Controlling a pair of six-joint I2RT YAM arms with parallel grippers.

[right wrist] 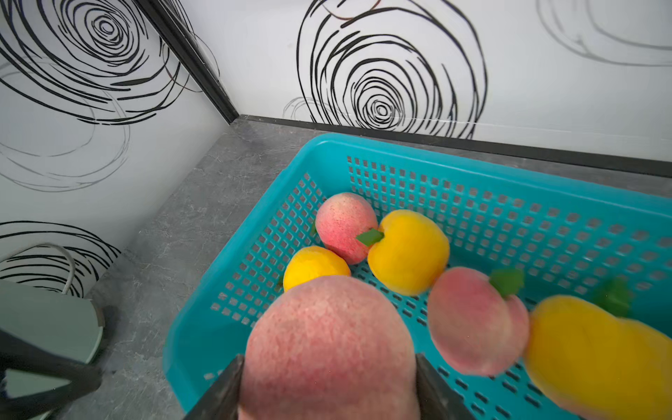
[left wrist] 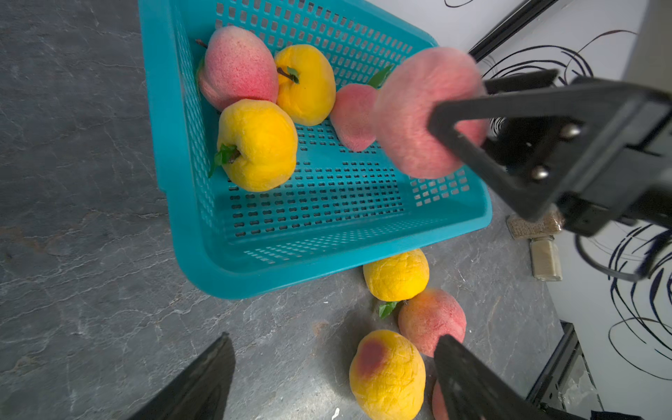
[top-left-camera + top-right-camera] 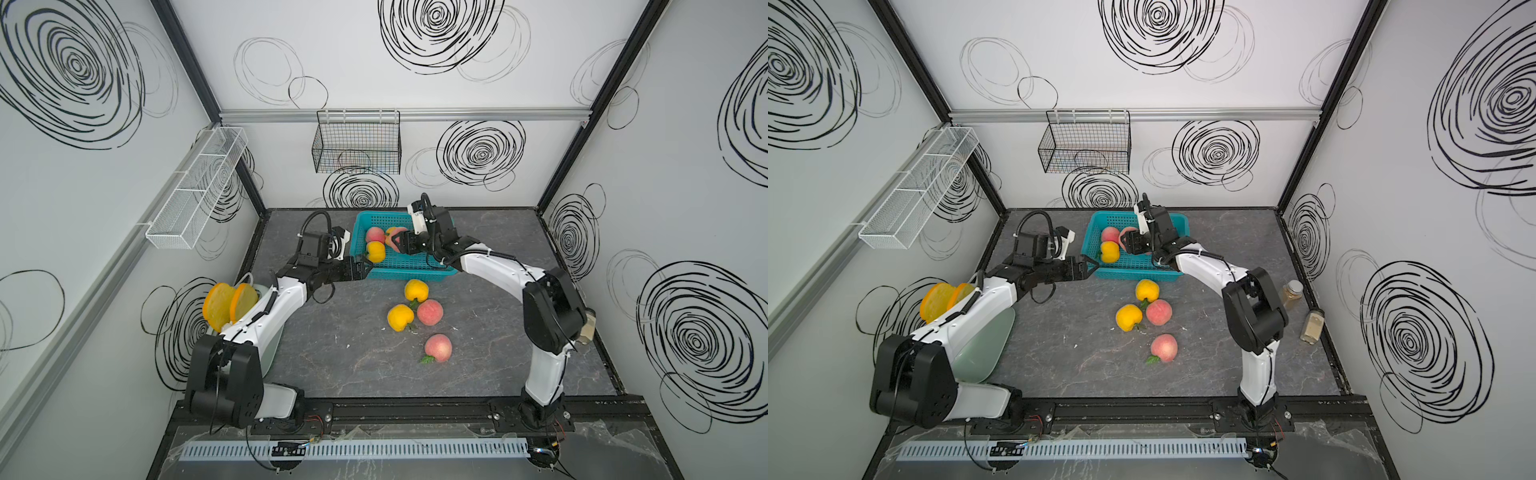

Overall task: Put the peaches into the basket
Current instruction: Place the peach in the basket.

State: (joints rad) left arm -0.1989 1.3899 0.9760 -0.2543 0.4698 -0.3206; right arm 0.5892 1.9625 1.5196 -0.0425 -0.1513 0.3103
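The teal basket [image 3: 409, 274] [image 3: 1138, 273] stands at the back of the table and holds several peaches, pink [image 3: 375, 235] [image 2: 236, 67] and yellow [image 3: 376, 251] [image 2: 258, 145] [image 1: 407, 251]. My right gripper [image 3: 395, 242] [image 3: 1128, 243] [image 1: 327, 360] hangs over the basket, shut on a pink peach [image 2: 418, 109] [image 1: 327, 338]. My left gripper [image 3: 368, 266] [image 3: 1090, 266] [image 2: 332, 342] is open and empty by the basket's front left corner. Several more peaches lie on the table in front of the basket: yellow [image 3: 416, 290], pink [image 3: 430, 311], yellow [image 3: 401, 318], pink [image 3: 438, 348].
A black wire basket [image 3: 357, 143] hangs on the back wall and a white mesh rack [image 3: 199, 187] on the left wall. Yellow bread slices [image 3: 228, 307] stand in a pale green holder [image 3: 984, 349] under my left arm. Two jars [image 3: 1292, 293] [image 3: 1313, 326] sit at the right edge.
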